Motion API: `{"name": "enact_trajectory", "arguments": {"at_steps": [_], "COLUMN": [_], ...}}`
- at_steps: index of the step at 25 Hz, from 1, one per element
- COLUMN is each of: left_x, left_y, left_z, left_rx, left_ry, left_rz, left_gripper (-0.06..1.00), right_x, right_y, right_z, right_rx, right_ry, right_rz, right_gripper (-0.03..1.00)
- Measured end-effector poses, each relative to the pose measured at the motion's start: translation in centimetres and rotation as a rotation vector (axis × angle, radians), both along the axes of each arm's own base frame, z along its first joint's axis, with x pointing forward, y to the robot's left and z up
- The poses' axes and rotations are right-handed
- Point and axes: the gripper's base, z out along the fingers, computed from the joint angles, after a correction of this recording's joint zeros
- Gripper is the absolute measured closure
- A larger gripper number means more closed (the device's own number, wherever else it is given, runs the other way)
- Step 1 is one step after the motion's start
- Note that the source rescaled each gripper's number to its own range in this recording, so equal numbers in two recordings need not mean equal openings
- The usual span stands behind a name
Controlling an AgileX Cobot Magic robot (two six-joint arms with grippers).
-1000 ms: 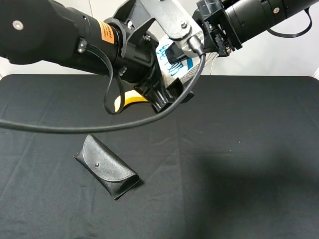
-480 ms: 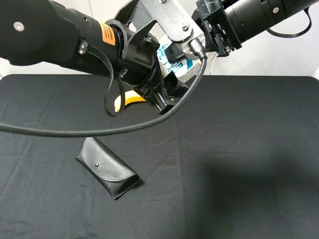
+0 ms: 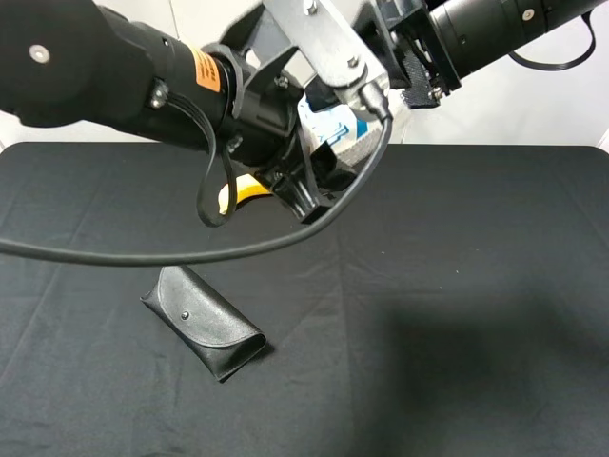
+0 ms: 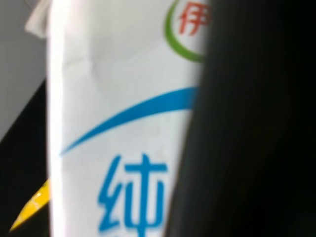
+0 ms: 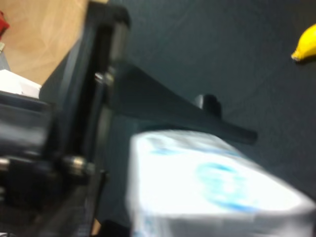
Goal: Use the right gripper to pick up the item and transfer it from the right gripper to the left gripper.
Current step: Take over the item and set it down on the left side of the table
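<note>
- Milk carton [image 3: 335, 127]: white, with blue characters, a blue curved stripe and a green ring around red print. It is held in the air above the far middle of the table, just beside the silver plate. In the left wrist view the carton [image 4: 118, 113] fills most of the picture. In the right wrist view it [image 5: 212, 192] shows as a blurred white block.
- Left gripper [image 3: 319, 176]: black jaws closed on the carton. One dark finger [image 4: 247, 123] lies against the printed face, and the second finger does not show in the wrist view.
- Left arm: bulky and black, coming in from the far left. It carries an orange label [image 3: 202, 67] and a bolted silver plate [image 3: 324, 38].
- Cable [image 3: 143, 252]: thick and black, hanging from the left arm's wrist in a long loop to the left edge.
- Right gripper [image 3: 411, 81]: at the far right of the carton, on a slimmer black arm. Its jaws stand a little over half open; the plate hides the fingertips, but one dark finger shows in its wrist view.
- Banana [image 3: 243, 188]: yellow, lying on the table below the left arm and mostly hidden by it. Its tip shows in the wrist views [image 4: 34, 207] [image 5: 306, 43].
- Glasses case [image 3: 203, 321]: black with one snap button, lying flat at near left, well apart from the carton.
- Table [image 3: 476, 286]: covered in black cloth.
</note>
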Motion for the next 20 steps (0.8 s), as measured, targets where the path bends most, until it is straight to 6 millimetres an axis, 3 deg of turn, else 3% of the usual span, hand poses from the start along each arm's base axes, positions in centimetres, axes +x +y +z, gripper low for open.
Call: {"name": "enact_trajectory", "arguments": {"at_steps": [2, 5, 20], "left_x": [-0.03, -0.04, -0.07], "left_y": [0.03, 0.03, 0.06], "left_z": [-0.16, -0.18, -0.22], "left_rx": [0.01, 0.011, 0.016], "left_ry": [0.008, 0.01, 0.014], "left_rz": [-0.001, -0.001, -0.001], "left_gripper": [0.93, 0.93, 0.93], "right_x": [0.03, 0.06, -0.13], "right_y": [-0.03, -0.06, -0.2], "right_z": [-0.03, -0.11, -0.3], "right_rx": [-0.006, -0.013, -0.043], "right_ry": [-0.005, -0.008, -0.004], "right_rz": [0.0, 0.001, 0.021], "right_gripper": [0.05, -0.01, -0.03]}}
